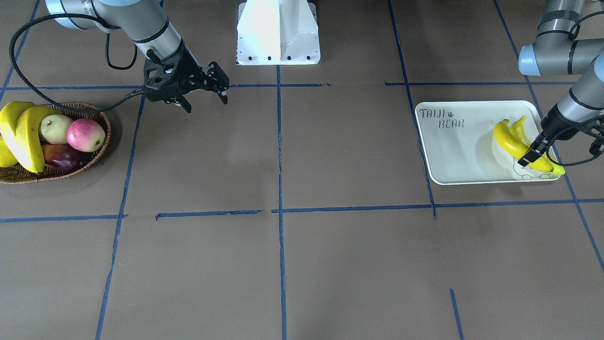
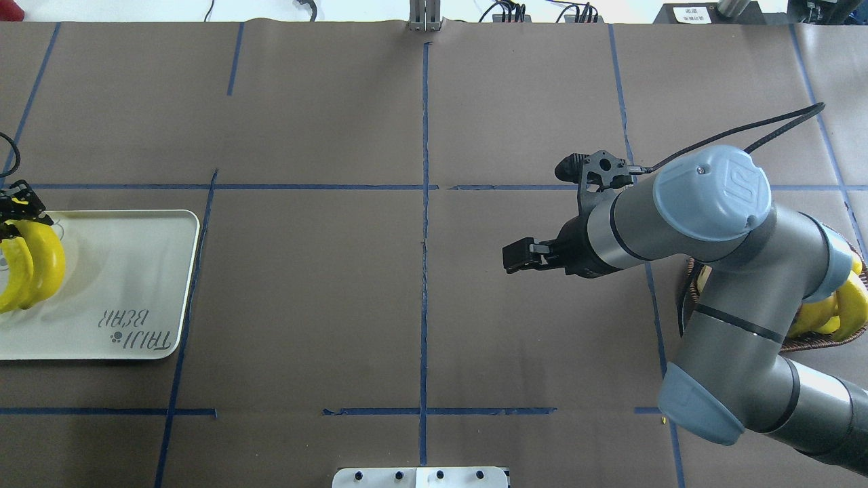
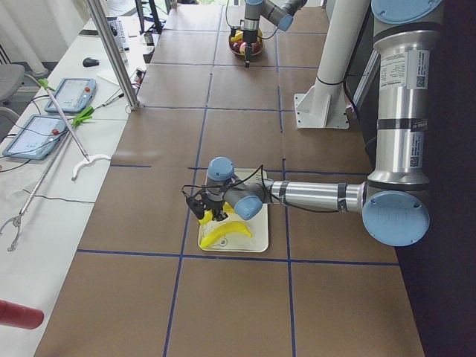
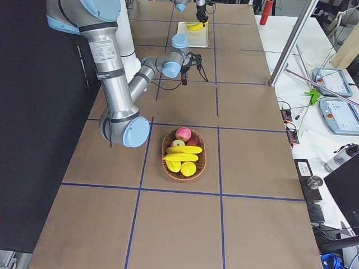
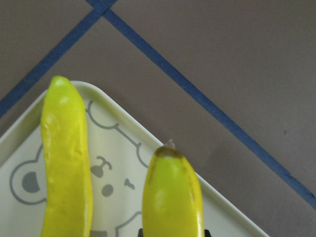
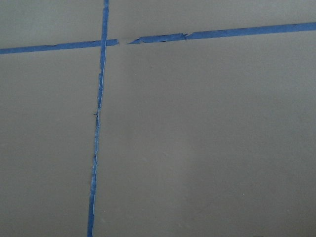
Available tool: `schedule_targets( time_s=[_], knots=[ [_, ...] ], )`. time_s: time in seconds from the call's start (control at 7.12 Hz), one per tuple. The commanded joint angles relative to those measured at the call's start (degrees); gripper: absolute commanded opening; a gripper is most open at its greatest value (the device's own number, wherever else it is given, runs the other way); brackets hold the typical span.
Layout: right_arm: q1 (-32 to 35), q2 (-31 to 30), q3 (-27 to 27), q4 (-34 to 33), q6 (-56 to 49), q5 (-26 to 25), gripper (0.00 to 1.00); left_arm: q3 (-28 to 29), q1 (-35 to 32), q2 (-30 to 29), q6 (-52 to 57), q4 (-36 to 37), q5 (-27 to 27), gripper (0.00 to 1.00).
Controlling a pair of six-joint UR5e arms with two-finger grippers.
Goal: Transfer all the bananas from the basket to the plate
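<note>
Glossy curved bananas (image 5: 171, 197) on smooth rounded plate (image 1: 453, 151)

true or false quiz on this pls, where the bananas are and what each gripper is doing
1. Two bananas are at the plate. True.
2. The right gripper carries a banana. False: the right gripper is open and empty, above bare table.
3. The basket has no bananas in it. False: the basket holds two further bananas plus other fruit.
4. The left gripper grips a banana at the plate. True.
</note>
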Motion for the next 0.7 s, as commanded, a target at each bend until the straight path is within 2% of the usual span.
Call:
schedule_targets(
  time_s=[0.0, 0.14, 0.28, 0.56],
  knots=[
    [-0.50, 0.13, -0.08, 0.00, 0.00, -0.28, 1.00, 0.52, -0.02, 0.47, 0.21, 0.03, 1.05, 0.90],
    [-0.42, 0.05, -0.08, 0.00, 0.00, -0.28, 1.00, 0.26, -0.11, 0.47, 0.38, 0.03, 1.22, 1.00],
    [-0.07, -0.30, 0.09, -0.09, 0.00, -0.11, 1.00, -0.79, -0.46, 0.47, 0.73, 0.20, 0.44, 1.00],
    [1.51, -4.06, 1.40, -1.05, -2.44, 0.33, 1.00, -5.68, -4.83, 0.56, 2.66, 0.21, -9.53, 1.00]
  ],
)
